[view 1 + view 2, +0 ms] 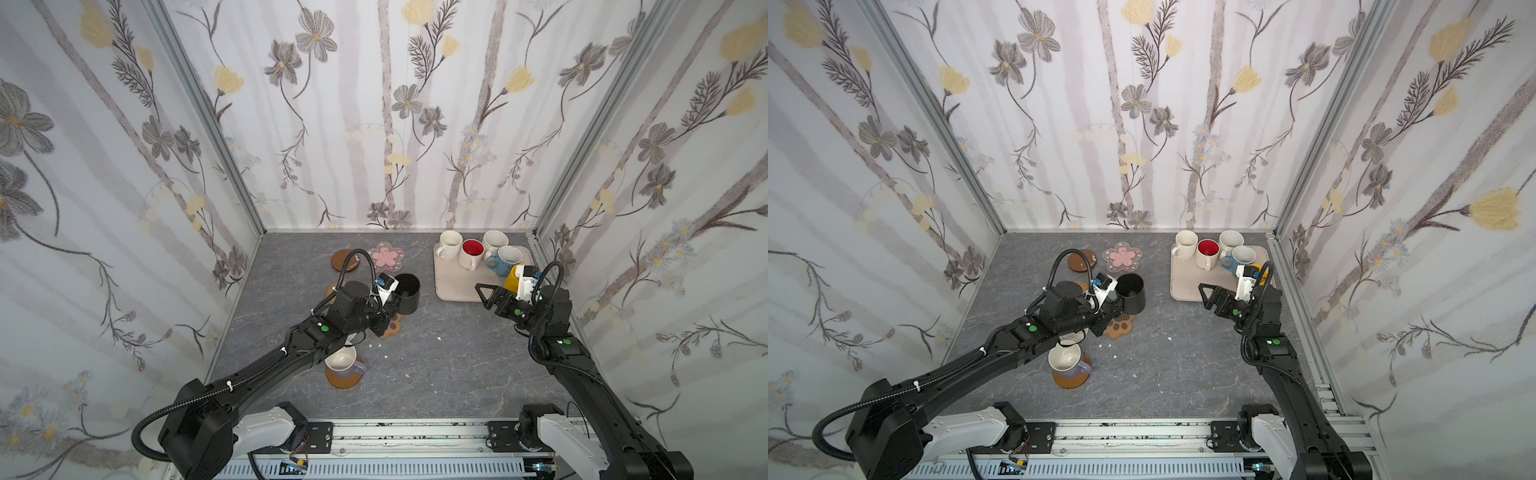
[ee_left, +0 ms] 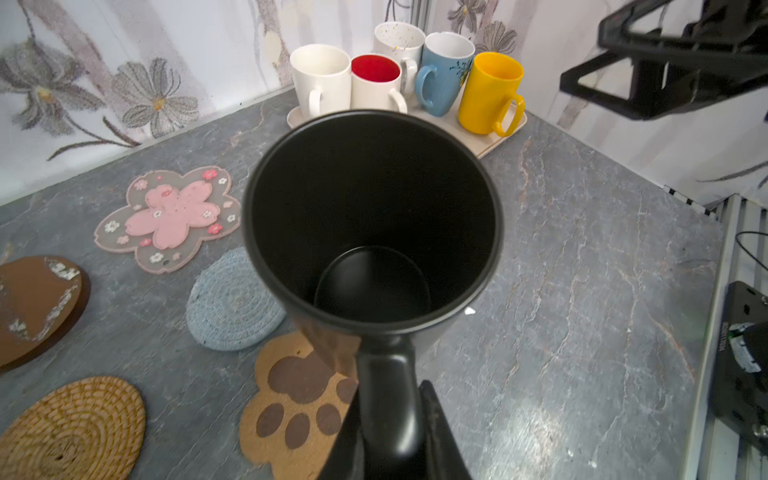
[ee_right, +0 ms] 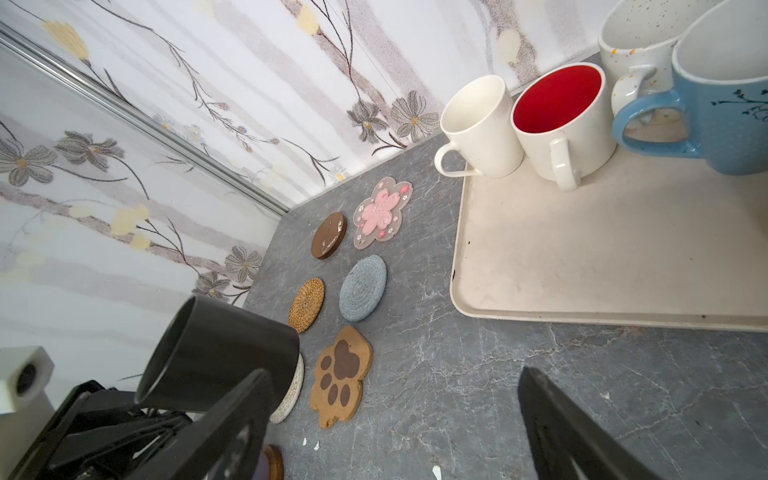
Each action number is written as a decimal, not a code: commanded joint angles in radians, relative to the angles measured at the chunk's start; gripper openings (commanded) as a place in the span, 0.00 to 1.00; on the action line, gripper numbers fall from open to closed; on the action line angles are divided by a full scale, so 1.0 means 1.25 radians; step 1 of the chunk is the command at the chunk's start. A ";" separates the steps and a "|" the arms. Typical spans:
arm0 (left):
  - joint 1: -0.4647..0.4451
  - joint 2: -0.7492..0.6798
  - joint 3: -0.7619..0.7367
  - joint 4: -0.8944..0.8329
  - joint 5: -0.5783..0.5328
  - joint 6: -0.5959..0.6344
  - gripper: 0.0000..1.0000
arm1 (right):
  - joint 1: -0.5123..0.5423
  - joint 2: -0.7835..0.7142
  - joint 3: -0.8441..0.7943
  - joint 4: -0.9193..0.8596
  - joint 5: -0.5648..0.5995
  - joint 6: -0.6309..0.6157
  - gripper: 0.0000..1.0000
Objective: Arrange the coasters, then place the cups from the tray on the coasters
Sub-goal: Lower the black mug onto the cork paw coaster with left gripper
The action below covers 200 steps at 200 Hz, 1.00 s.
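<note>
My left gripper [image 2: 388,415] is shut on the handle of the black cup [image 2: 374,216], which hangs upright above the tan paw coaster [image 2: 291,399] and the grey-blue woven coaster [image 2: 232,299]. In both top views the black cup [image 1: 407,291] is left of the beige tray [image 1: 457,286]. My right gripper [image 3: 395,386] is open and empty, over the table by the tray's near left corner [image 3: 582,257]. Two cream cups, the red-inside cup [image 1: 471,253], the blue cup [image 1: 505,259] and the yellow cup [image 1: 513,278] stand on the tray. The lavender cup [image 1: 343,361] sits on a brown disc [image 1: 343,380].
The pink flower coaster [image 1: 386,257] and another brown disc [image 1: 345,261] lie at the back. The orange rattan coaster [image 3: 306,305] and a pale woven coaster [image 3: 291,395] lie near the left arm. Small white chips dot the grey table. Walls close in on three sides.
</note>
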 commanded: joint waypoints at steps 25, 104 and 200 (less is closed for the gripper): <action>0.052 -0.073 -0.079 0.050 0.051 0.056 0.00 | 0.003 0.024 0.001 0.076 -0.024 0.003 0.93; 0.062 0.018 -0.116 0.117 -0.001 0.051 0.00 | 0.002 0.040 -0.023 0.109 -0.049 0.003 0.93; 0.096 0.107 -0.107 0.183 0.034 0.010 0.00 | 0.001 0.039 -0.038 0.131 -0.052 0.010 0.93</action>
